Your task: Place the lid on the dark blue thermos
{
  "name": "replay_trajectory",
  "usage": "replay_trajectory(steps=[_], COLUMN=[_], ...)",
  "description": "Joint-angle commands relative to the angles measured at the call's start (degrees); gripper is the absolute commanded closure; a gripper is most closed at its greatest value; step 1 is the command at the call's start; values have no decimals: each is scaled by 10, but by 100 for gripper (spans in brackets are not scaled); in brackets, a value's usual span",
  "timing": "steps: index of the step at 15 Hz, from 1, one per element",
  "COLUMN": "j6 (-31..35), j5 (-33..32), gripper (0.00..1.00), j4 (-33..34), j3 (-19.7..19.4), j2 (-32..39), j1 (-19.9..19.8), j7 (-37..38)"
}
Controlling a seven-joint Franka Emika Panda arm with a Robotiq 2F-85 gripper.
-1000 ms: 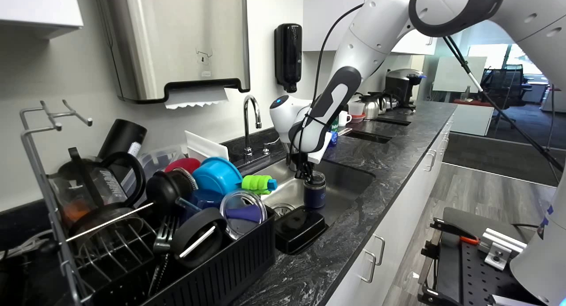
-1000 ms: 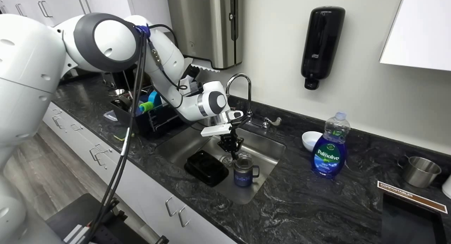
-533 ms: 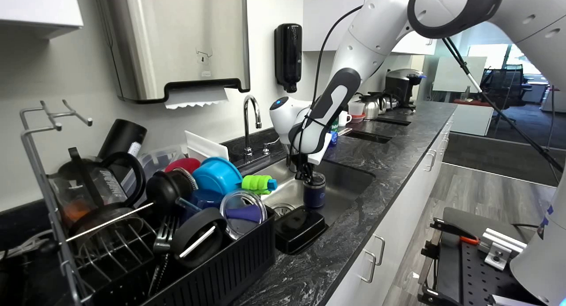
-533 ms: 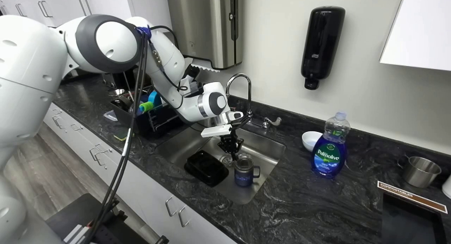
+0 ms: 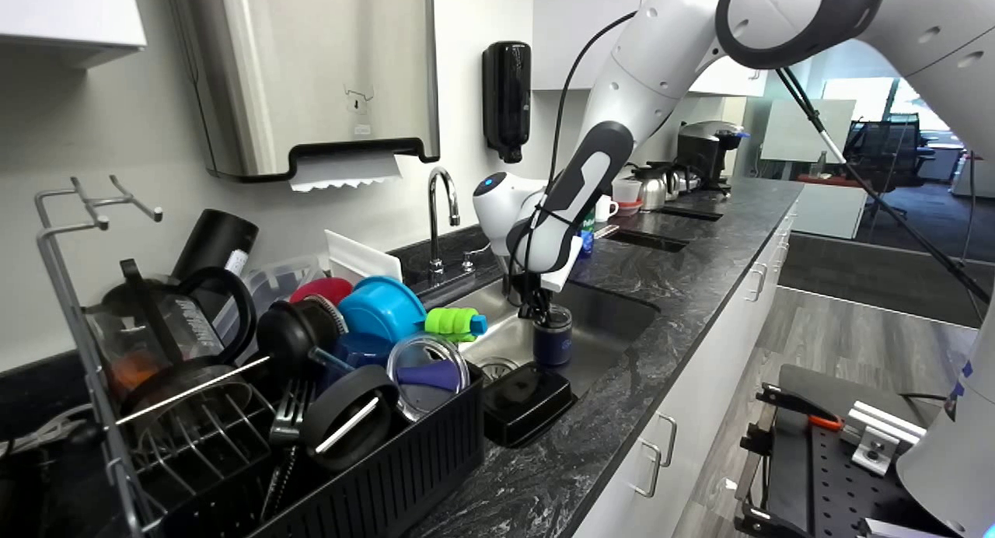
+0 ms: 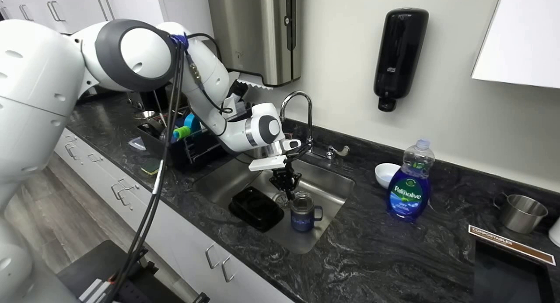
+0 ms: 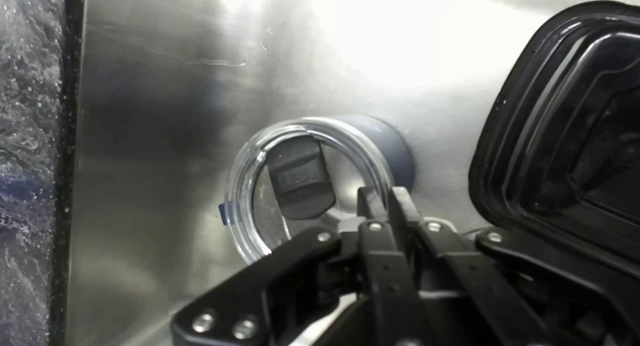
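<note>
The dark blue thermos point(image 6: 302, 219) stands in the sink, its handle on the side away from the black container. At its mouth is the lid point(image 7: 300, 178), a clear disc with a dark slider in the middle. My gripper point(image 7: 383, 196) comes down at the lid's edge, its jaws close together with the clear rim running between them. In the wrist view the thermos body point(image 7: 400, 151) shows only as a blue strip behind the lid. Whether the lid is fully seated cannot be told. Both exterior views show the fingertips touching the top of the thermos.
A black container point(image 6: 256, 209) lies in the steel sink point(image 6: 323, 178) beside the thermos. The faucet point(image 6: 309, 119) rises behind. A full dish rack point(image 5: 404, 468) borders the sink, and a soap bottle point(image 6: 409, 189) and a white bowl point(image 6: 386, 174) stand on the counter.
The arm has sunk very slightly. In an exterior view the thermos has shifted a hair to the right, and the fingertips have since hardly moved. The jaws look unchanged.
</note>
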Motion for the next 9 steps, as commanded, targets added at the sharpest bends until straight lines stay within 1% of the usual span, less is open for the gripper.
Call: replay_trajectory(steps=[1,8,9], j6=[-9,-13,-14], j5=[13,14,15], gripper=[98,98,66], j4=[10,13,14], j3=[3,4,4], j2=[9,11,11], j1=[-2,-3,-3], j7=[-14,-17,-17])
